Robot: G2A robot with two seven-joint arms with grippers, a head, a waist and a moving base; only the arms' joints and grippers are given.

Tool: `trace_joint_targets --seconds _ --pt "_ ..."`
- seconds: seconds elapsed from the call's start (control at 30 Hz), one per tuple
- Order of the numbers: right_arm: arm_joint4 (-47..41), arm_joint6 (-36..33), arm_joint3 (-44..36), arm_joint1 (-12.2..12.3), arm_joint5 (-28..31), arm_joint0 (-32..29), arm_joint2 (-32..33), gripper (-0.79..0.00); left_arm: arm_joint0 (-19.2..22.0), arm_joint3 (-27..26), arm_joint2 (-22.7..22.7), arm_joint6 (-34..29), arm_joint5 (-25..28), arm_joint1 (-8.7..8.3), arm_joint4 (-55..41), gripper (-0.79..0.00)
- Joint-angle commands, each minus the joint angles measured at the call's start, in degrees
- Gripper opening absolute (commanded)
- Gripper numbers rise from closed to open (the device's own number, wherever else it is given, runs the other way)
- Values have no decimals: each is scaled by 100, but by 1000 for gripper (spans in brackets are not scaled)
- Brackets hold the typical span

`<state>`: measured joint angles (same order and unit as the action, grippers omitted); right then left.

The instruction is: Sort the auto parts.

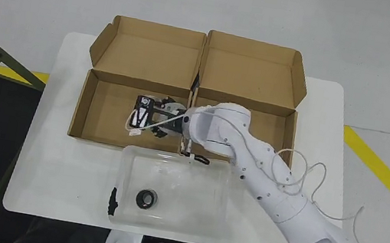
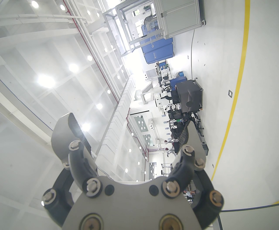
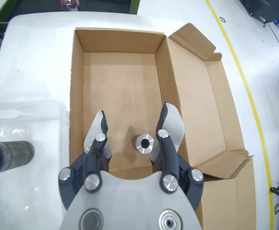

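My right gripper [image 3: 134,110] hangs open well above the left cardboard box [image 3: 117,82]. A small silver metal bushing [image 3: 144,144] with a centre hole stands on the box floor below the fingers, apart from both. From above, the right gripper [image 1: 151,116] sits over the middle of that left box [image 1: 102,118], and the arm crosses the corner of the right cardboard box [image 1: 257,120]. My left gripper [image 2: 129,119] is open and holds nothing; it points up at the hall ceiling.
A clear plastic bin [image 1: 201,177] stands in front of the boxes on the white table [image 1: 321,111], with a black ring part [image 1: 146,198] inside. A dark cylinder [image 3: 15,154] lies in the bin beside the box. Both box lids stand open at the back.
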<state>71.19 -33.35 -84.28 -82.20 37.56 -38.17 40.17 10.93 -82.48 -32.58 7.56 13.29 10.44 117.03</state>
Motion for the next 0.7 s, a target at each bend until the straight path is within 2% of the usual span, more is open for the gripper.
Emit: trace_joint_targets --seconds 0.0,0.37,0.67 --pt "8 -79 -361 84 161 -259 134 -148 0 0 0 0 0 0 0 0" --pt "169 -217 -1910 468 767 -1670 655 -175 0 0 0 0 0 0 0 0" --pt "446 -214 -2513 656 1160 -2378 727 -172 0 0 0 0 0 0 0 0"
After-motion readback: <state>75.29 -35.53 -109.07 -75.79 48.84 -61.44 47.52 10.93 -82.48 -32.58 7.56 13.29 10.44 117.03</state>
